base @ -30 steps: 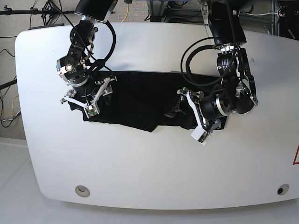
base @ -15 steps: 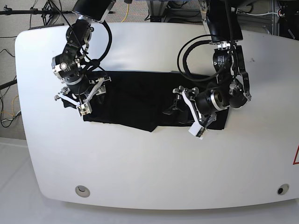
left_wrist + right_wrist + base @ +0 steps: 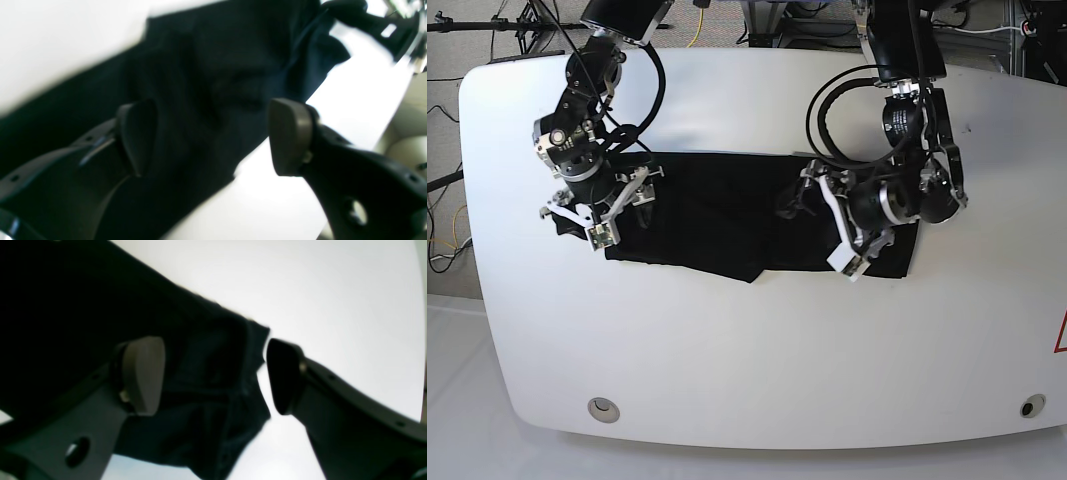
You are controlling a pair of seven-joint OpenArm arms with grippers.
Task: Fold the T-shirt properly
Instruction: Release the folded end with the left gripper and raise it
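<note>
Black T-shirt, one, lying as before beneath two pincers, left pincer and right pincer, both wide and empty, the left lately shifted inward, suggesting repositioning before another fold.

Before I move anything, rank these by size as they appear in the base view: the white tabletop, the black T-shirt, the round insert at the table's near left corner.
1. White tabletop
2. Black T-shirt, partly hidden by the arms
3. Round insert
</note>
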